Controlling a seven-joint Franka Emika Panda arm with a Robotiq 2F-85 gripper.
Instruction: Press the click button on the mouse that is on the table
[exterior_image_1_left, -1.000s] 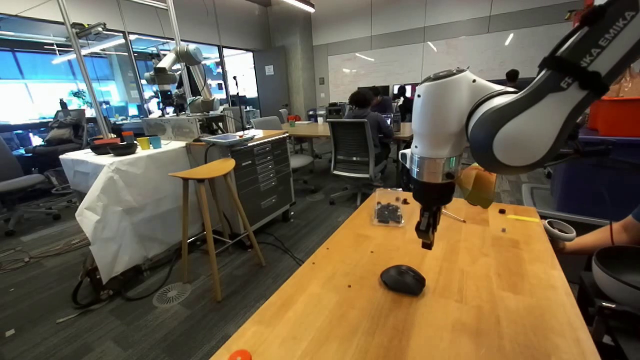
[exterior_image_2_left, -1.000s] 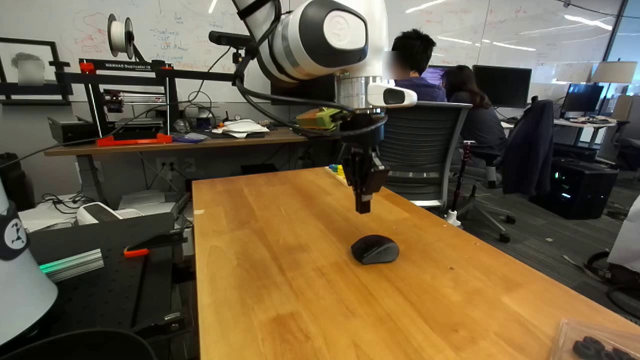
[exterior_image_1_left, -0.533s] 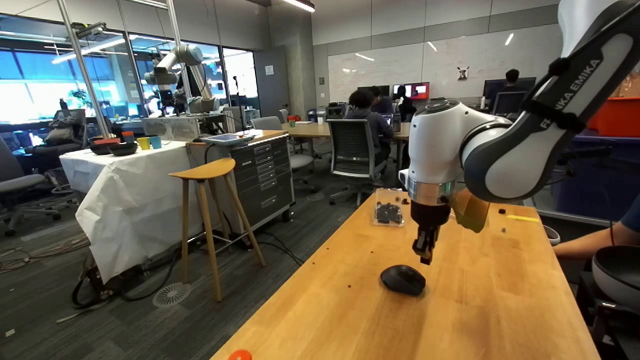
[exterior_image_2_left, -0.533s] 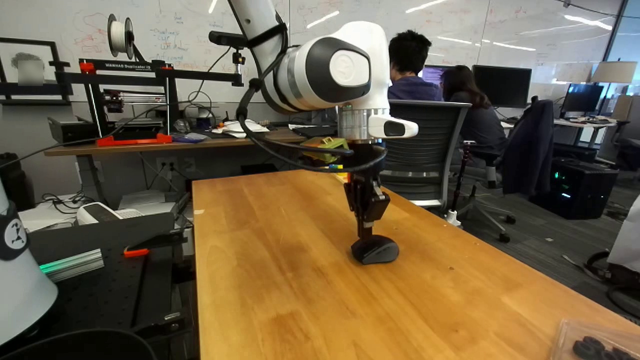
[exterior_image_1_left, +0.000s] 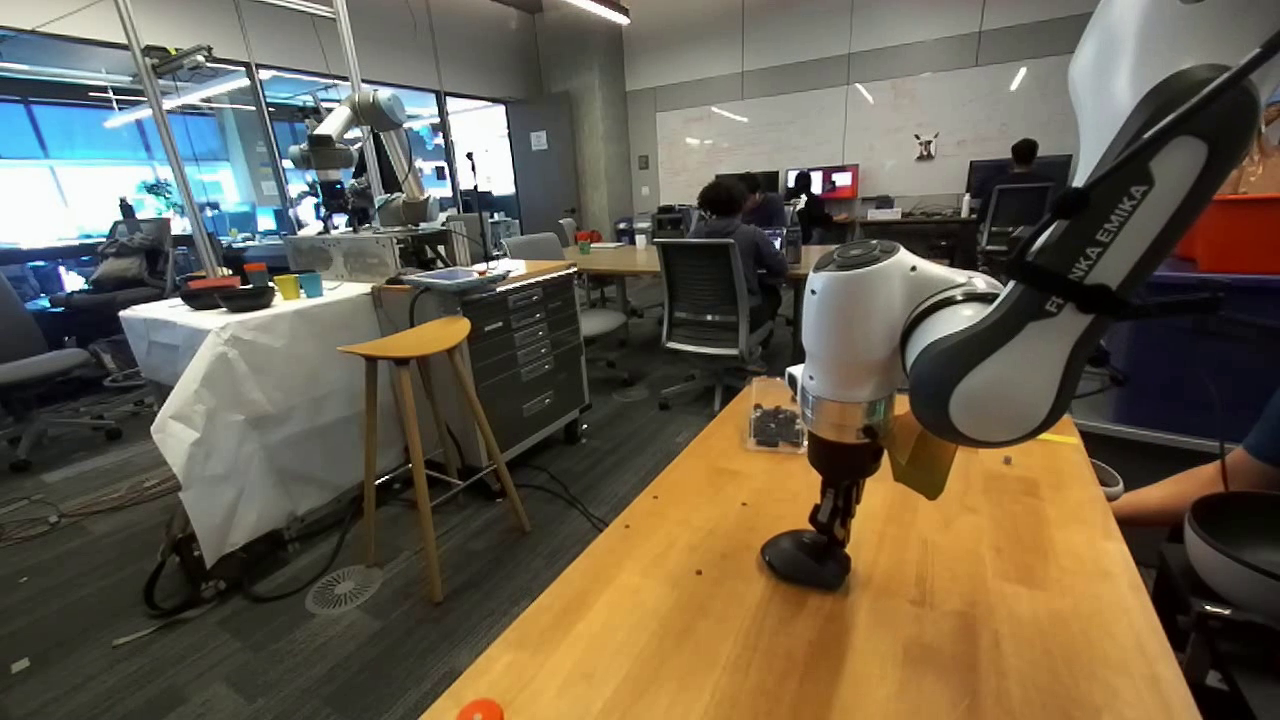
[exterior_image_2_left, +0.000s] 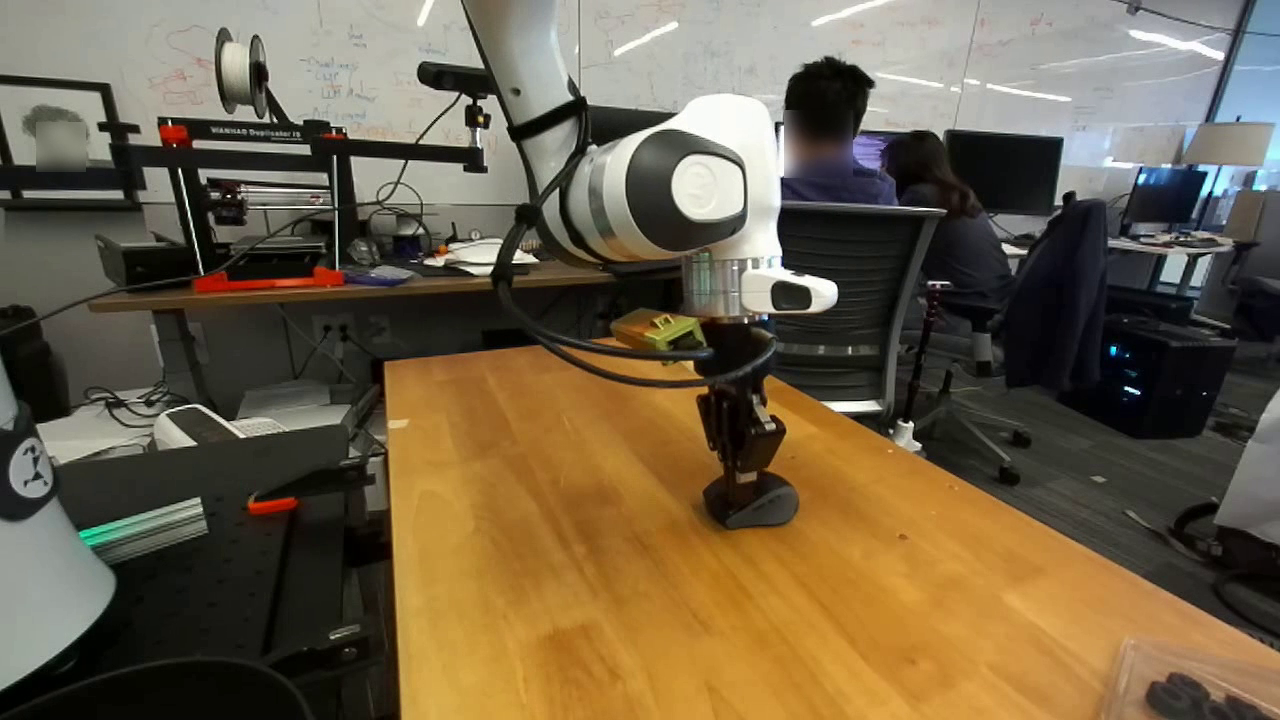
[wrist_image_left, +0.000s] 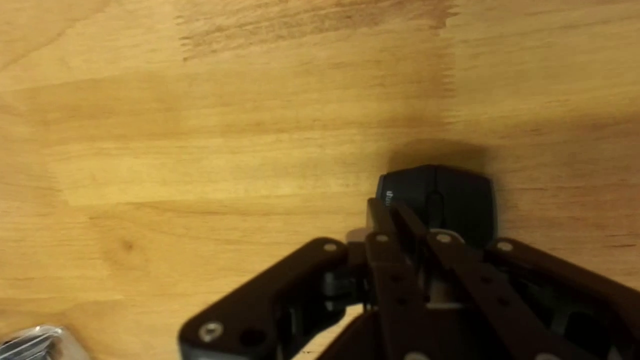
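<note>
The white-and-grey arm (exterior_image_1_left: 1000, 390) reaches in from two o'clock in an exterior view and bends so its wrist hangs toward six, the fingers (wrist_image_left: 384, 252) pressed together, their tips apparently touching the button end of the mouse (exterior_image_1_left: 800, 563). It lies flat on the tabletop (exterior_image_2_left: 560, 560), black, low and rounded; in the wrist view it sits just past three o'clock from centre, the tips at nine from its dark scroll wheel (wrist_image_left: 436, 207).

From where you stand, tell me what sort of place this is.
Most likely a robotics lab: there's a 3D printer on a desk, a scribbled-on whiteboard behind it, and another robot arm in the background.
</note>
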